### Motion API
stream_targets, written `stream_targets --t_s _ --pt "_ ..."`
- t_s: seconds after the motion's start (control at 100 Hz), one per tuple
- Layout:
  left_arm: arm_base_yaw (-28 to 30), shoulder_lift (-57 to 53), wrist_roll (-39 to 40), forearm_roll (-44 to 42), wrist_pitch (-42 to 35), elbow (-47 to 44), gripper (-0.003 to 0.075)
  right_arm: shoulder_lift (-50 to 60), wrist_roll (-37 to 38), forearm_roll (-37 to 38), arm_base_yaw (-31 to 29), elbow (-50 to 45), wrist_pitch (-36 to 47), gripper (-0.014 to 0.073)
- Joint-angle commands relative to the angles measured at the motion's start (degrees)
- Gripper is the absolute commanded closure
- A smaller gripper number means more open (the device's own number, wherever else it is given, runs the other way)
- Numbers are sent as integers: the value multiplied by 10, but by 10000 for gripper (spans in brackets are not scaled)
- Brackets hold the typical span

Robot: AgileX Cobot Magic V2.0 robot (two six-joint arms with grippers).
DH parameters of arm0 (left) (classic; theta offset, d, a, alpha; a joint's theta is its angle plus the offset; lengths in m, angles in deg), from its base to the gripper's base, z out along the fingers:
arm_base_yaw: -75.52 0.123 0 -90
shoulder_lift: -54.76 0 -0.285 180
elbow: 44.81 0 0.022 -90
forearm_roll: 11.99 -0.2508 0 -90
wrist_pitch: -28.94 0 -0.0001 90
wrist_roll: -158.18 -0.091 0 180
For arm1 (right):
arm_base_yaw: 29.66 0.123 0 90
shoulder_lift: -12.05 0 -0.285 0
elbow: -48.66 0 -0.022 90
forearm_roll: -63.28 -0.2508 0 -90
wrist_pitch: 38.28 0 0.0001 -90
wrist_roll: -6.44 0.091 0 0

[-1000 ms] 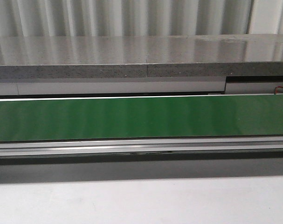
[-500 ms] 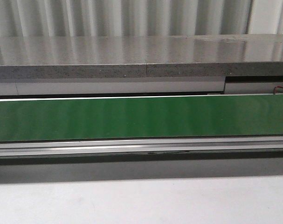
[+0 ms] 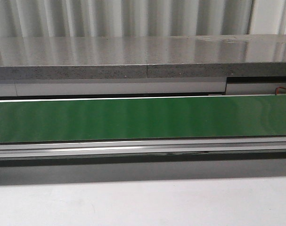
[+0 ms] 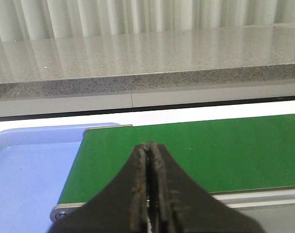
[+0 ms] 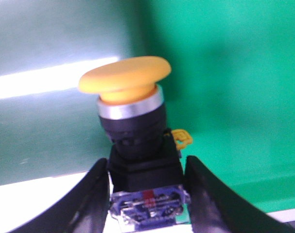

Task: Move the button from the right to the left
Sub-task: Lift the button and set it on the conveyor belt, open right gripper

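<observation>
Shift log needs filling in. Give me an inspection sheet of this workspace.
Surface: green belt, bare in the front view; white table in front of it.
Job's things: button, yellow cap, between the right gripper's fingers.
Clutter: nothing seen.
Grippers: right gripper shut on the button; left gripper shut, holding nothing.
Cables: thin red wire at far right.
Surroundings: blue tray at the belt's end; grey stone ledge; corrugated wall.

A small industrial push button [image 5: 132, 145] with a round yellow-orange mushroom cap, a silver ring, a black collar and a blue-and-clear boxy base stands upright, cap uppermost, between two black jaws over a green surface [image 5: 234, 73].
</observation>
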Motion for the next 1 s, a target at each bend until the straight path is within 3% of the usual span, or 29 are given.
stream_targets --t_s 0.0,0.24,0.73,0.82,0.99 --pt "-1 -20 7 5 -43 -23 741 23 26 -3 31 13 -1 448" --pt "-1 -20 7 5 -43 -23 741 -13 77 -3 100 12 0 448" --pt "-1 -20 7 5 -43 -23 741 -81 100 -4 104 7 23 440" --pt "-1 -20 7 5 -43 -23 741 -81 100 -4 104 7 26 363" --pt "-1 -20 7 5 -43 -23 741 -79 100 -4 104 7 36 95"
